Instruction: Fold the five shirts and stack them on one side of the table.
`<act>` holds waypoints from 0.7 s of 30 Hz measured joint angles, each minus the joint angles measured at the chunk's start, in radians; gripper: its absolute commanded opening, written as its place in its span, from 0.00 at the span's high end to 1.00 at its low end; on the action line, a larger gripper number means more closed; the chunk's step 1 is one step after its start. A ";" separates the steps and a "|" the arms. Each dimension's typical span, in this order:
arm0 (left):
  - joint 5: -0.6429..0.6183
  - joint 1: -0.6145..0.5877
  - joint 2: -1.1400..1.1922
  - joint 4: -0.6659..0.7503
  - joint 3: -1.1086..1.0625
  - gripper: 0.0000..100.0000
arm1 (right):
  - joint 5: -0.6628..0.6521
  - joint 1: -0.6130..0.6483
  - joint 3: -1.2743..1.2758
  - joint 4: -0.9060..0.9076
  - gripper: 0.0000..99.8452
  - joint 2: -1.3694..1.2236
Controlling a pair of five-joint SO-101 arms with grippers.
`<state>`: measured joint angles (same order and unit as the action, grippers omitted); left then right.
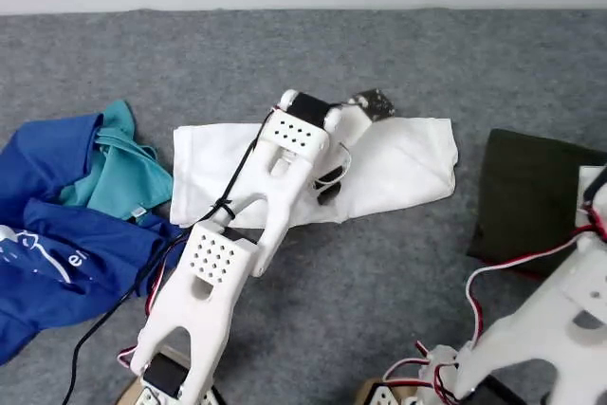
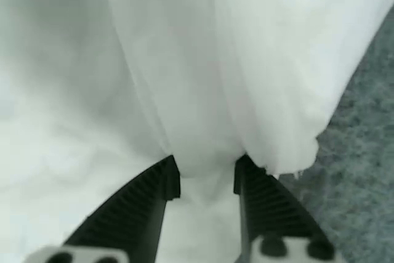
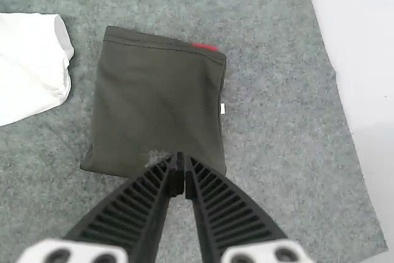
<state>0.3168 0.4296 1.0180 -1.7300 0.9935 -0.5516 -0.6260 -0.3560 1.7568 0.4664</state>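
Note:
A white shirt (image 1: 398,163) lies partly folded across the middle of the grey mat. My left gripper (image 1: 332,177) sits low on its middle, and the left wrist view has that gripper (image 2: 206,173) part open with a fold of the white shirt (image 2: 184,90) between its jaws. A folded dark olive shirt (image 1: 531,196) lies at the right side. My right gripper (image 3: 178,167) hangs shut and empty above the near edge of the olive shirt (image 3: 160,109). A corner of the white shirt (image 3: 31,66) lies beside it.
A crumpled blue shirt (image 1: 57,244) and a teal shirt (image 1: 119,168) are heaped at the left edge. The grey mat (image 3: 277,121) ends at a bare white surface (image 3: 363,29) past the olive shirt. Open mat lies behind and in front of the white shirt.

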 measured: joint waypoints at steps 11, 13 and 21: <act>-0.236 -0.183 -0.275 -0.002 -0.072 0.77 | 0.000 0.000 0.000 0.000 0.98 0.000; -0.262 -0.267 -0.301 -0.002 -0.126 0.75 | 0.000 0.000 0.000 0.000 0.98 0.000; -0.276 -0.523 -0.272 -0.002 -0.192 0.72 | 0.000 0.000 0.000 0.000 0.98 0.000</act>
<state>0.0407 -0.0936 0.7465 -1.7315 0.8017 -0.5516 -0.6260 -0.3560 1.7568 0.4664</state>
